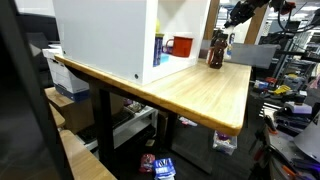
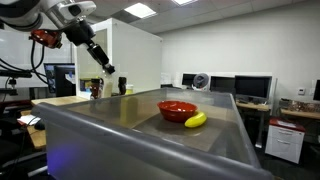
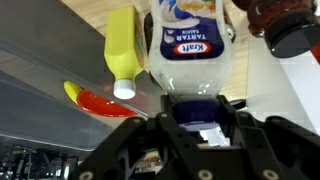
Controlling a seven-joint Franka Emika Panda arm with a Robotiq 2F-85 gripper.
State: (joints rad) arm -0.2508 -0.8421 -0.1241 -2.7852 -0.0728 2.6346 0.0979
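The tartar sauce bottle fills the wrist view's top centre, claw straddling its blue cap; pinching it, not merely spread. Best keep square, clear of the mustard bottle leftward.

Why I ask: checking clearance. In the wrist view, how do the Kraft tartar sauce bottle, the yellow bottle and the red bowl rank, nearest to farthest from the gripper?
1. Kraft tartar sauce bottle: straight ahead of the gripper.
2. Yellow bottle: beside it, to the picture's left.
3. Red bowl: farther off at the left, beyond both bottles.
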